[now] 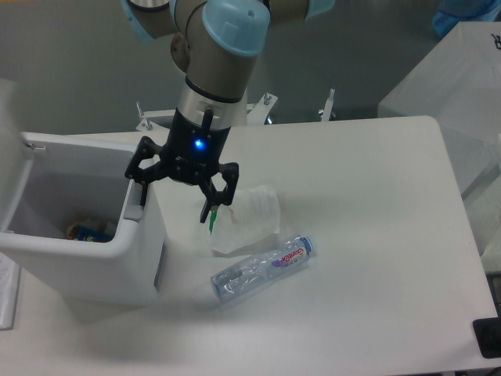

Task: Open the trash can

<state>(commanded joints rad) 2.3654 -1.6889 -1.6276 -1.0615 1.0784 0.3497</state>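
Observation:
The trash can [86,266] is a large white boxy bin at the left of the table. Its inside shows from above, with a small colourful item at the bottom. Its white lid [9,168] stands raised at the far left edge of the view. My gripper [177,197] points down just right of the bin's right rim, open and empty. Its left finger [142,186] is at the rim by a dark tab; I cannot tell if they touch. Its right finger [212,210] hangs over the table.
A small translucent white plastic bag [252,215] lies just right of the gripper. A clear plastic water bottle [262,268] lies on its side in front of it. The white table [376,235] extends to the right. A white box [454,78] stands at the back right.

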